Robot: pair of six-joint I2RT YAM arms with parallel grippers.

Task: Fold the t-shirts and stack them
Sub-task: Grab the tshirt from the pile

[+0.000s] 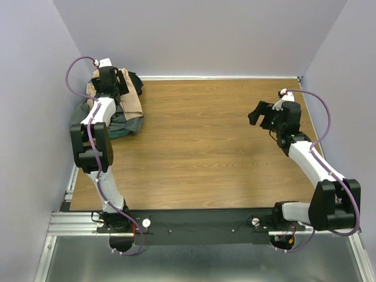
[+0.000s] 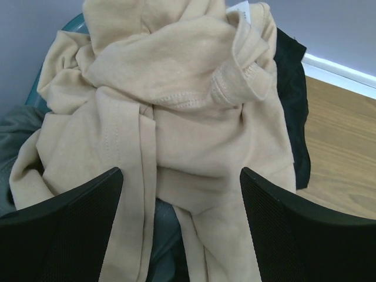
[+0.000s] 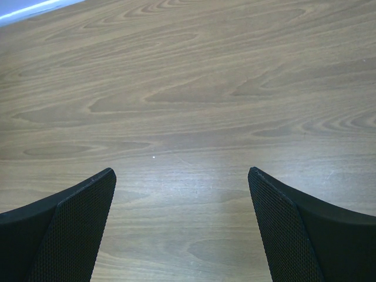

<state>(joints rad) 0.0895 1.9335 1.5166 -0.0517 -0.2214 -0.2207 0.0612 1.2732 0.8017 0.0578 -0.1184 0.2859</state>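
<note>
You're hovering the left gripper (image 2: pixel 181 176), jaws wide, over the tan t-shirt (image 2: pixel 188 123), so you're probably needing to drop and pinch next. Right gripper (image 3: pixel 182 176) is idling wide open too.

Tan shirt (image 2: pixel 194 117): plain beige, no print, stitching in matching thread. Black shirt (image 2: pixel 291 100): solid black. Grey shirt (image 2: pixel 17 126): dull grey with an olive cast. Basket (image 2: pixel 69 26): teal.

Table (image 3: pixel 188 88): mid-brown wood grain with darker wavy streaks; its far edge strip (image 2: pixel 341 70) is white. Walls (image 1: pixel 200 35): pale lilac-grey, unpatterned.

Left arm (image 1: pixel 104 111) and right arm (image 1: pixel 314 161): white links, black joints. Cables (image 1: pixel 70 73): purple. Left gripper (image 2: pixel 182 176) and right gripper (image 3: pixel 182 176): black, with a fine mesh texture on the pads. Rail (image 1: pixel 70 223): silver metal; base bar (image 1: pixel 200 218): black.
</note>
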